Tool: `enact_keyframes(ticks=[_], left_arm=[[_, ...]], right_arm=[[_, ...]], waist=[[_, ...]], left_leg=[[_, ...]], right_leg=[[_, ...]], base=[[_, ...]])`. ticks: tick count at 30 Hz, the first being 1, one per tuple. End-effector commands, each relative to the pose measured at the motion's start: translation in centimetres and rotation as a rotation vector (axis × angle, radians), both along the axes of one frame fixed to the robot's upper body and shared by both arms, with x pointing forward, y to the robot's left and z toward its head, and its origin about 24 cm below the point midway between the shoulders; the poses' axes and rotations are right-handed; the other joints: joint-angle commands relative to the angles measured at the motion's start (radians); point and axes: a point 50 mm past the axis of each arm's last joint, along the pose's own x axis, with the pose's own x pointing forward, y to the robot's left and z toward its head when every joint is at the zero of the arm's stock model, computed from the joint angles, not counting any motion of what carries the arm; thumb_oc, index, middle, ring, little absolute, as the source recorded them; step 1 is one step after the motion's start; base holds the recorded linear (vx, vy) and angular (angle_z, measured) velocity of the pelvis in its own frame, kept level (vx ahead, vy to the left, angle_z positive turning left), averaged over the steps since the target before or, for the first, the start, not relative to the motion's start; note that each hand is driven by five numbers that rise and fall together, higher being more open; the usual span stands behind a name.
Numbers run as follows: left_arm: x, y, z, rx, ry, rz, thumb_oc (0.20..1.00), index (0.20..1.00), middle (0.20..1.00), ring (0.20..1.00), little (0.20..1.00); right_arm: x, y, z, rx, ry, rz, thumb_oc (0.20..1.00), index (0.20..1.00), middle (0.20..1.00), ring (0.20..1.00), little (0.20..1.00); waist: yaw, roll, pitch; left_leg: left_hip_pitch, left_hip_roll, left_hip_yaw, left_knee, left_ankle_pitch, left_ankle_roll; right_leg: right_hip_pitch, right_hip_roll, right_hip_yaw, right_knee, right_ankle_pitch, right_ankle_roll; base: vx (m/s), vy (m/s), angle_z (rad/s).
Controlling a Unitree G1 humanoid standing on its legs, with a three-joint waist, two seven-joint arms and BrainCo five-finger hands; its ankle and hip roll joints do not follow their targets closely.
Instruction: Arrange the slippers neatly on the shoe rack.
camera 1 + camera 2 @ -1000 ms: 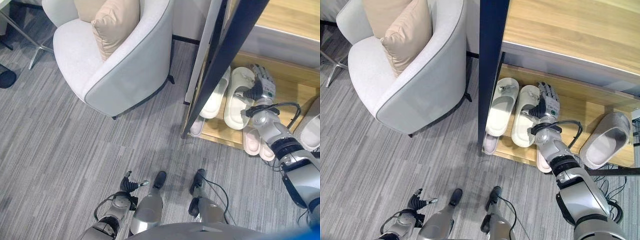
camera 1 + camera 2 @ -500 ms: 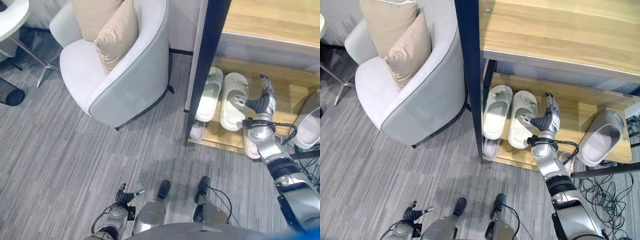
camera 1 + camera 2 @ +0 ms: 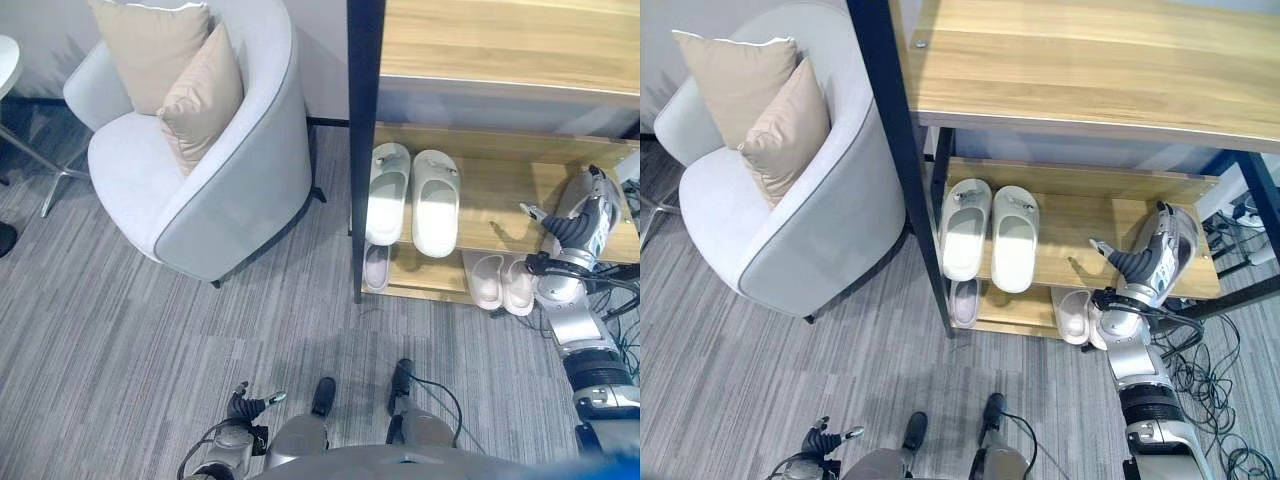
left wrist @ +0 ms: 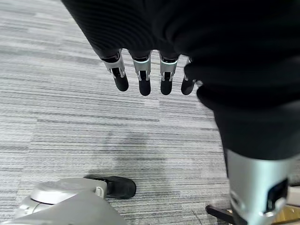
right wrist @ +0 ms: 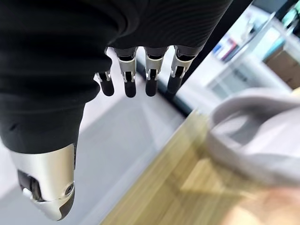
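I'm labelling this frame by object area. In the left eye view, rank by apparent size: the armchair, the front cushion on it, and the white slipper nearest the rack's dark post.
1. armchair, by far the largest.
2. front cushion.
3. white slipper, smallest.

White slippers (image 3: 987, 233) sit paired on the shoe rack (image 3: 1080, 215).
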Motion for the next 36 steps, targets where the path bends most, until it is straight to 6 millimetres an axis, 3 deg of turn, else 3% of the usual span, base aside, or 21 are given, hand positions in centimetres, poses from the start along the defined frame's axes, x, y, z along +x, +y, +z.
enact_keyframes(ticks=[1,2,4,10,22,27,36], left_arm=[[0.0,0.7,-0.1,0.014,0.035,0.014,1.000,1.000,1.000,1.000,1.000],[-0.1,0.7,-0.1,0.013,0.036,0.017,1.000,1.000,1.000,1.000,1.000],[-0.3,0.7,-0.2,0.003,0.040,0.046,1.000,1.000,1.000,1.000,1.000],[-0.4,0.9,-0.2,-0.003,0.048,0.072,1.000,1.000,1.000,1.000,1.000],[-0.5,1.1,-0.2,-0.009,0.056,0.076,1.000,1.000,1.000,1.000,1.000],[0.0,0.8,-0.1,-0.024,0.040,0.064,1.000,1.000,1.000,1.000,1.000],[0.4,0.7,0.0,-0.039,0.030,0.034,1.000,1.000,1.000,1.000,1.000]], right_arm=[[-0.1,-1.6,2.0,-0.054,-0.056,-0.043,1.000,1.000,1.000,1.000,1.000],[-0.2,-1.6,1.7,-0.044,-0.045,-0.042,1.000,1.000,1.000,1.000,1.000],[-0.9,-1.7,-1.1,0.043,0.067,-0.051,1.000,1.000,1.000,1.000,1.000],[-1.0,-1.4,-3.4,0.121,0.191,-0.017,1.000,1.000,1.000,1.000,1.000],[0.5,0.2,-3.6,0.201,0.222,0.111,1.000,1.000,1.000,1.000,1.000],[1.6,2.5,-2.7,0.237,0.201,0.252,1.000,1.000,1.000,1.000,1.000],[3.1,4.3,-4.6,0.254,0.377,0.384,1.000,1.000,1.000,1.000,1.000]], waist=[[0.013,-0.008,-0.007],[0.011,-0.006,-0.007],[-0.005,0.003,-0.013],[-0.015,0.008,-0.012],[-0.018,0.011,-0.006],[-0.020,0.007,-0.002],[-0.011,-0.007,-0.005]], left_leg=[[-0.029,-0.020,0.047,0.000,-0.042,0.001],[-0.027,-0.019,0.049,0.000,-0.043,0.001],[-0.013,-0.017,0.060,0.000,-0.048,0.001],[-0.015,-0.016,0.069,0.000,-0.049,-0.001],[-0.017,-0.016,0.077,0.000,-0.047,-0.004],[-0.019,-0.016,0.080,0.000,-0.045,-0.004],[-0.010,-0.015,0.078,0.000,-0.045,-0.006]], right_leg=[[0.158,0.007,0.011,0.011,-0.205,0.078],[0.159,0.007,0.012,0.011,-0.205,0.078],[0.168,0.008,0.024,0.011,-0.209,0.076],[0.162,0.009,0.032,0.011,-0.207,0.075],[0.157,0.010,0.037,0.011,-0.207,0.073],[0.155,0.010,0.040,0.011,-0.205,0.072],[0.168,0.010,0.036,0.011,-0.205,0.070]], base=[[0.02,-0.016,-0.13],[0.05,-0.026,-0.08],[0.06,-0.030,-0.06],[0.02,-0.017,-0.09],[0.00,0.000,0.00],[0.00,0.000,0.00],[0.00,0.000,-0.01]])
